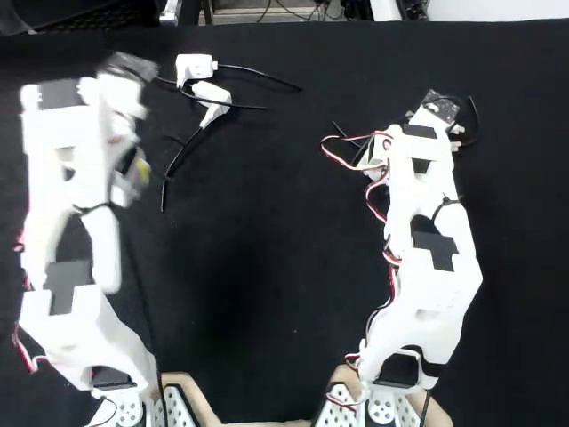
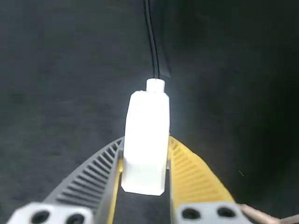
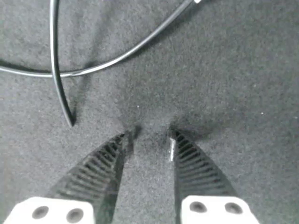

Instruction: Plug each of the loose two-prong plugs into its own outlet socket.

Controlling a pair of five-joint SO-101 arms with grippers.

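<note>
My left gripper (image 2: 145, 145) is shut on a white rectangular plug block (image 2: 145, 135), which stands up between the grey and yellow fingers (image 2: 187, 172) well above the black cloth. A thin black cord (image 2: 153, 42) leaves its far end. In the high view the left arm (image 1: 67, 196) stands at the left edge. Two more white plug pieces (image 1: 194, 67) (image 1: 212, 96) lie close together at the back, each with a black cord. My right gripper (image 3: 149, 137) is open a little, fingertips down on the cloth with nothing between them. The right arm (image 1: 422, 205) stands at the right.
Black cloth (image 1: 267, 267) covers the whole table. Loose black cords (image 3: 56, 70) curve across the cloth just beyond the right fingertips, one ending in a cut tip. More cord (image 1: 173, 160) trails from the back plugs toward the left arm. Red and white servo wires (image 1: 351, 147) hang beside the right arm.
</note>
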